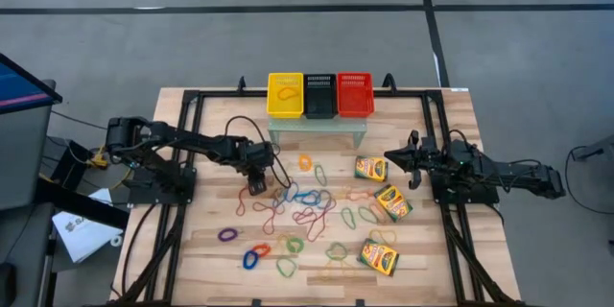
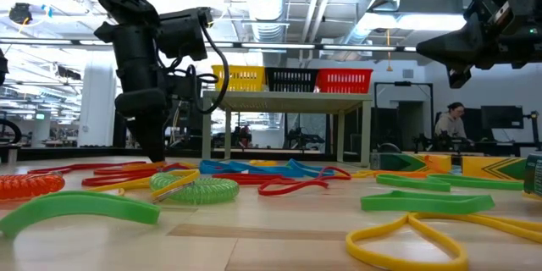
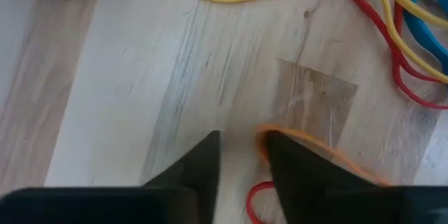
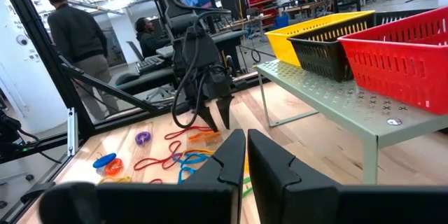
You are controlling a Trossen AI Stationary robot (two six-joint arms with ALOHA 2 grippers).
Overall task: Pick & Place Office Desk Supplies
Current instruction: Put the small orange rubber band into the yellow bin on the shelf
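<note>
The left gripper [image 3: 241,155] stood on the pale wooden table [image 3: 140,77], fingers slightly apart beside an orange rubber band [image 3: 329,155]. Other bands [image 1: 307,213] and crayon boxes [image 1: 391,201] lay before the baskets [image 1: 319,94]. The right gripper [image 1: 395,160], closed and empty, hovered near those boxes. People [image 4: 77,35] sat behind.

A light wooden table [image 1: 211,249] carries everything, with a small grey-green bench [image 1: 317,127] standing on it at twelve o'clock and bearing a yellow basket [image 1: 285,94], a black basket [image 1: 319,95] and a red basket [image 1: 355,94] in a row. Coloured rubber-band loops [image 1: 307,213] lie scattered flat across the table's middle and toward six o'clock. Three yellow-and-green crayon boxes [image 1: 391,202] lie on the wood between three and five o'clock, apart from one another.
</note>
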